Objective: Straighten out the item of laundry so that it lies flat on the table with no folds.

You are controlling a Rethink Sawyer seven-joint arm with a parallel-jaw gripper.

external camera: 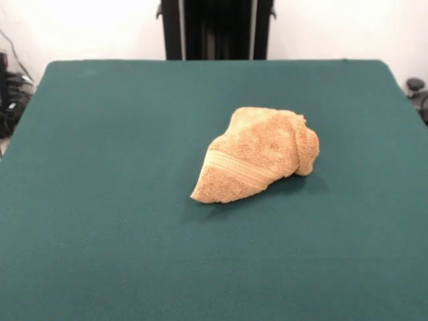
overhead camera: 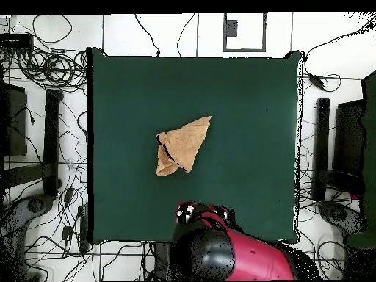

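The folded towel (external camera: 257,155) lies bunched mid-tabletop (external camera: 100,200), its long axis diagonal, well apart from the drawn-back arm (overhead camera: 220,253), whose jaws' state I cannot tell.

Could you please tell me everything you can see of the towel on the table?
The towel is a small tan-orange piece of terry cloth, fuzzy-looking, with a smooth woven stripe band across its lower part. It is not flat: it lies bunched and folded into a rough wedge, with one pointed end and a rolled lump at the other. It rests near the middle of the green table, touching only the tabletop. No tag shows.
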